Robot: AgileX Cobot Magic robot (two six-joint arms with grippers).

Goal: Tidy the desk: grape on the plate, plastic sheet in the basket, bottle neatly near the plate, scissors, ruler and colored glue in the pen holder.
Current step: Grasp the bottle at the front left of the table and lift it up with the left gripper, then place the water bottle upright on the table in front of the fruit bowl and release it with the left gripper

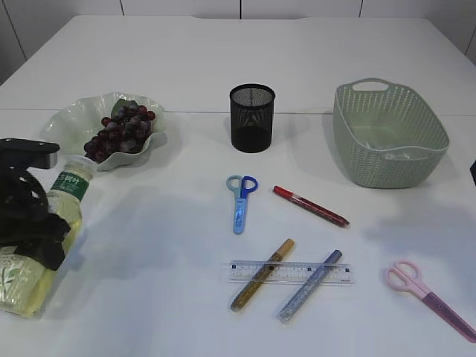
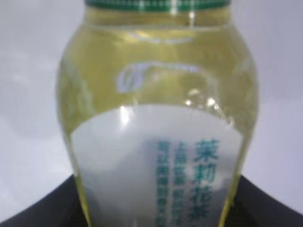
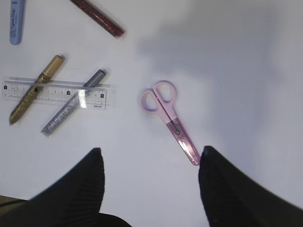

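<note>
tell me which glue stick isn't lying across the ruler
The red glue stick. It lies alone on the table, clear of the ruler, while the gold and silver sticks both cross it.

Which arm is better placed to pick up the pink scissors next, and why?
Right: its open tool is held high near the pink scissors, while the left tool is occupied gripping the bottle far across the table.
</note>
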